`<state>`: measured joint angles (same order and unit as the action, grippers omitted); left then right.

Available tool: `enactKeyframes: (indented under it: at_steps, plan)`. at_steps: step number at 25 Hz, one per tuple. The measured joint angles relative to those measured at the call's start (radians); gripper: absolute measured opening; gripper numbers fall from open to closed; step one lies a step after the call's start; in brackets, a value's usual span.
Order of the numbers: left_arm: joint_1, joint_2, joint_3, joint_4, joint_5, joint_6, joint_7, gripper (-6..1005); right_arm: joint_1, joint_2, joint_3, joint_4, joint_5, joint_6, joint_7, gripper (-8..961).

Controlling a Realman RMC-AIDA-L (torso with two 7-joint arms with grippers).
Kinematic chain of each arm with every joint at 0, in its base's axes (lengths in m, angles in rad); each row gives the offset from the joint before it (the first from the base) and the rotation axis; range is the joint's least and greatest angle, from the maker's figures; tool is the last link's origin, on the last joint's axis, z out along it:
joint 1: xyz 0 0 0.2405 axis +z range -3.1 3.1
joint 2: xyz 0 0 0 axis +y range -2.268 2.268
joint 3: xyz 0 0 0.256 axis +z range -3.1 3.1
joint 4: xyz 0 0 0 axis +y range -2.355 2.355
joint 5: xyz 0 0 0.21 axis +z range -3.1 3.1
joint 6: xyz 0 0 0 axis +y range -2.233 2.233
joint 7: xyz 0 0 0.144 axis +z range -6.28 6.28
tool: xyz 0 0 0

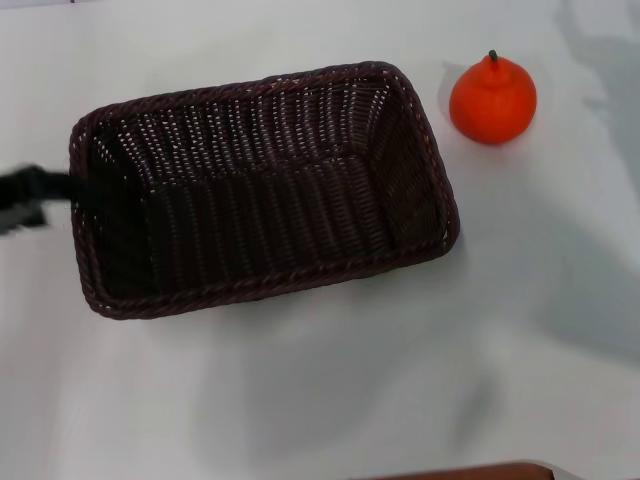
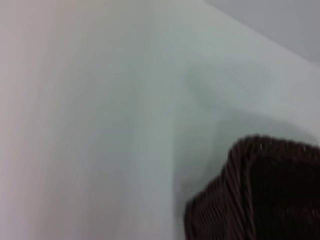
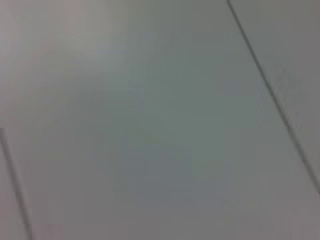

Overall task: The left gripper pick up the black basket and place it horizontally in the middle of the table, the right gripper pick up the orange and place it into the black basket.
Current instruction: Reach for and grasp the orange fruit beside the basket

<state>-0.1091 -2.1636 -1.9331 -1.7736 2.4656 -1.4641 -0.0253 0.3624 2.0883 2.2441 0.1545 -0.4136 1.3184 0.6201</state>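
The black basket [image 1: 262, 88] lies lengthwise on the white table [image 1: 330, 400], near the middle, open side up and empty. A corner of it also shows in the left wrist view [image 2: 260, 195]. The orange [image 1: 492, 100] stands upright on the table just beyond the basket's far right corner, apart from it. My left gripper [image 1: 32, 196] is a blurred black shape at the left edge, level with the basket's left end rim and reaching up to it. I cannot tell whether it holds the rim. My right gripper is out of view.
A brown edge [image 1: 480, 470] shows at the bottom of the head view. The right wrist view shows only a plain grey surface [image 3: 150, 125] with thin dark lines.
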Motion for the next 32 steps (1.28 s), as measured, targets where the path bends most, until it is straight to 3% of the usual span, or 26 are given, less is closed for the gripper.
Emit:
enactKeyframes:
  at_steps: [4,8,11,13,15,26,32]
  plan:
    - [-0.006,0.000,-0.110,-0.024,-0.027,0.005,0.088,651,-0.015,-0.009,-0.122,0.012,-0.003,0.012,0.000,921]
    - [-0.020,-0.002,-0.237,-0.014,-0.124,0.042,0.207,677,-0.028,-0.021,-0.244,0.038,-0.056,-0.020,0.017,920]
    - [-0.008,-0.004,-0.284,0.008,-0.245,0.112,0.309,697,-0.029,-0.026,-0.271,0.053,-0.136,-0.073,0.048,920]
    - [-0.002,-0.004,-0.291,0.018,-0.291,0.137,0.343,710,-0.025,-0.026,-0.275,0.065,-0.189,-0.113,0.054,920]
    - [0.002,-0.006,-0.284,0.079,-0.442,0.200,0.473,714,-0.017,-0.022,-0.275,0.082,-0.236,-0.170,0.054,920]
    - [-0.002,-0.007,-0.282,0.292,-0.745,0.239,0.736,709,0.060,-0.005,-0.336,0.100,-0.286,-0.354,0.055,918]
    - [0.006,-0.007,-0.288,0.353,-0.830,0.237,0.822,709,0.085,-0.001,-0.346,0.100,-0.286,-0.428,0.058,918]
